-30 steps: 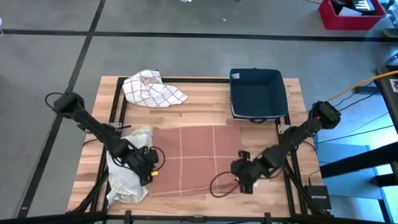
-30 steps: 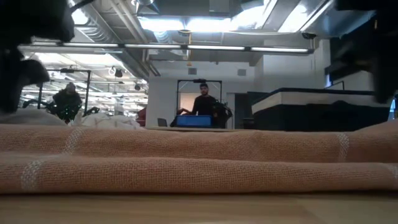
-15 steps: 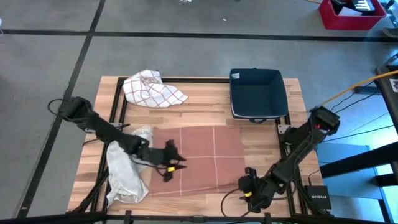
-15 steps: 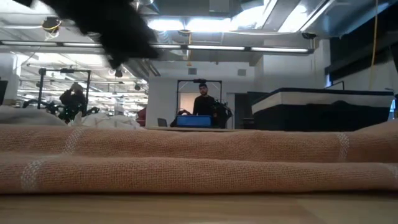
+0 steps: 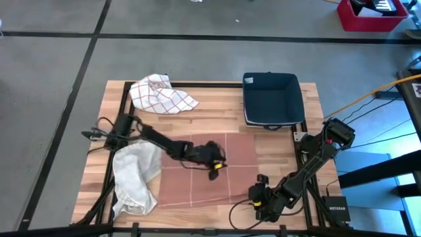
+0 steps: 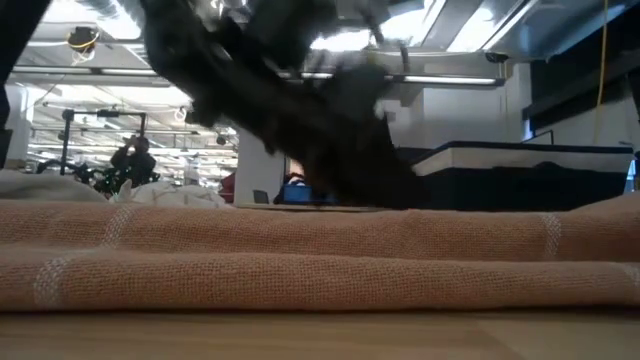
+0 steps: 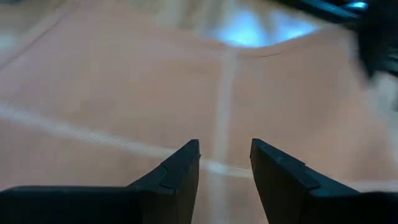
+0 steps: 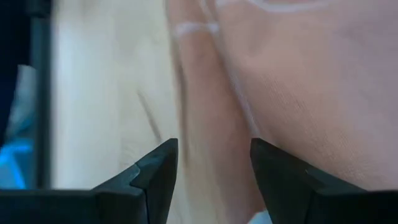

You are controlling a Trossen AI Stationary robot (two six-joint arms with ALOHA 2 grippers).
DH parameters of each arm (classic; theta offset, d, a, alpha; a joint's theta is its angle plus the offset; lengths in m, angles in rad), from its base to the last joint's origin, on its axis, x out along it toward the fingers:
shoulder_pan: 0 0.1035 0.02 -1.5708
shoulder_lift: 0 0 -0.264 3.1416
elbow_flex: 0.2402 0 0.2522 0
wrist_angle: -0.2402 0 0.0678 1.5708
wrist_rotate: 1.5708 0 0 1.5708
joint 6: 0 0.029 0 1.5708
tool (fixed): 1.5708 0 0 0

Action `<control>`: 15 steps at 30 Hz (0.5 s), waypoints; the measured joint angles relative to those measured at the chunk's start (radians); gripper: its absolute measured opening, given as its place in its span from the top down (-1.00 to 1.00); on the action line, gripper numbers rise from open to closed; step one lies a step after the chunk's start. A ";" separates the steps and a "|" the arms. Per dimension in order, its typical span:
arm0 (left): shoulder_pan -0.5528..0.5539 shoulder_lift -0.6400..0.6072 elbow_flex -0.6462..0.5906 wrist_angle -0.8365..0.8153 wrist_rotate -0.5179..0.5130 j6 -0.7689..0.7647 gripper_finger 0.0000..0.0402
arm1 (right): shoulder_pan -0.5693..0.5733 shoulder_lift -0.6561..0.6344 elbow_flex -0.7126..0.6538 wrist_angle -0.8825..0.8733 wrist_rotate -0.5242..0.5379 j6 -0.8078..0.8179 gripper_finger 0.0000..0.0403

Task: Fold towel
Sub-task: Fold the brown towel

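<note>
Fingers (image 7: 180, 171) of the left gripper (image 5: 214, 164) stand parted with a plain gap between them and nothing in it, held just over the towel (image 5: 204, 168). Its arm reaches from the table's left side across to the towel's middle, the gripper above the cloth near a pale stripe crossing.

Parted too are the fingers (image 8: 155, 171) of the right gripper (image 5: 258, 201), with nothing between them. That gripper sits low at the near right corner of the towel, over the wood just beside the cloth's folded edge.

Spread flat on the wooden table (image 5: 217, 108), the towel is reddish brown with thin pale lines and lies in the near middle. In the low view its near edge shows as two layers, one over the other, with the left arm dark above it.

Left of the towel, a white cloth (image 5: 135, 178) lies bunched, touching the towel's left edge. On the far left lies a checked cloth (image 5: 161, 93), crumpled. A dark blue bin (image 5: 271, 99) stands on the far right.
</note>
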 joint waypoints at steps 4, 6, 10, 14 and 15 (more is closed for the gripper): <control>0.051 0.044 0.014 -0.041 -0.003 -0.143 0.33 | 0.001 0.051 0.000 0.003 -0.047 0.056 -0.01; 0.069 0.044 0.016 -0.078 -0.005 -0.188 0.33 | 0.001 0.065 0.001 0.021 -0.063 0.067 -0.01; 0.082 0.040 0.018 -0.141 -0.040 -0.233 0.33 | 0.018 0.074 0.010 0.038 -0.087 0.096 -0.01; 0.081 0.041 0.017 -0.158 -0.075 -0.249 0.33 | 0.059 0.077 0.033 0.034 -0.103 0.132 -0.01; 0.081 0.042 0.016 -0.158 -0.076 -0.256 0.33 | 0.067 0.077 0.036 0.034 -0.116 0.146 -0.01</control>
